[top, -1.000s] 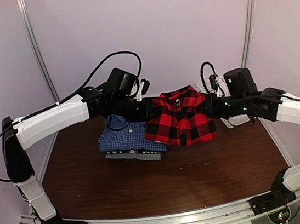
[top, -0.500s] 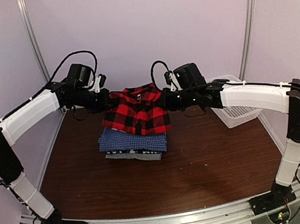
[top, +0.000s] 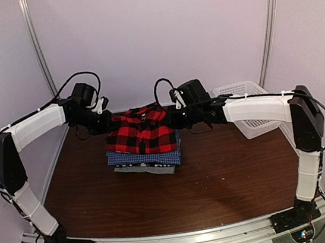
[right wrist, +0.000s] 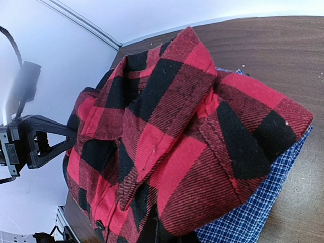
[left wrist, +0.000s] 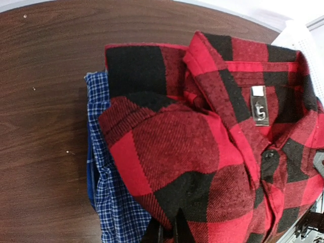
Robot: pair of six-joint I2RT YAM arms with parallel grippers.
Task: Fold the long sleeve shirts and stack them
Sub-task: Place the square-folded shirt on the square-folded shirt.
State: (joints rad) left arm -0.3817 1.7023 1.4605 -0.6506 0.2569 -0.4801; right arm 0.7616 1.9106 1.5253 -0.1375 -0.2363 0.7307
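The plaid shirt (top: 140,135), folded into a bunched red-and-black square with collar and silver tag showing, covers the blue shirt (top: 145,158) and grey shirt (top: 140,170), stacked mid-frame on the table (top: 229,175). At its upper corners, the left pincer (top: 110,126) and right pincer (top: 172,119) are clamped tight on its cloth.

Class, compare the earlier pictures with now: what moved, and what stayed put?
Both arms carried the red plaid shirt leftward and down onto the blue checked shirt. Left gripper and right gripper stay shut on it. The blue checked shirt and white basket have not moved.
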